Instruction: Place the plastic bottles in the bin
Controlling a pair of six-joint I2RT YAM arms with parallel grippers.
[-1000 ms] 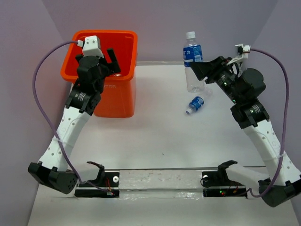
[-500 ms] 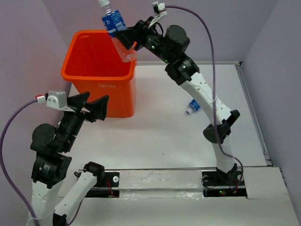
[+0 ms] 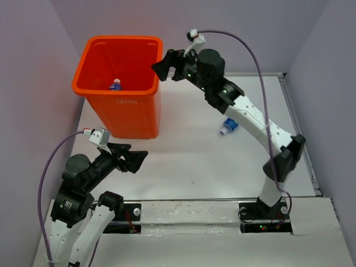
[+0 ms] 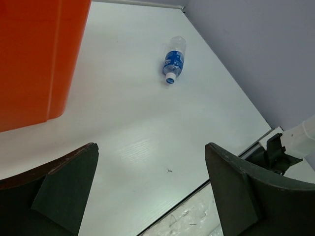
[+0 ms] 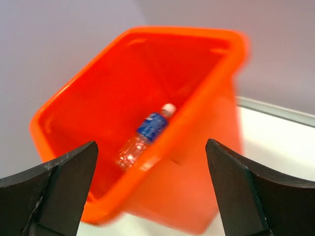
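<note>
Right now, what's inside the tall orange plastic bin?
One clear plastic bottle with a blue label and white cap lies inside the orange bin. The bin's near wall hides part of the floor, so more bottles cannot be ruled out.

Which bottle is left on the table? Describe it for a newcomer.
Start at the tall orange bin at the table's far left, then look right across the white table. A small clear bottle with a blue label and white cap lies there on its side, beside the right arm. It is the only bottle outside the bin.
</note>
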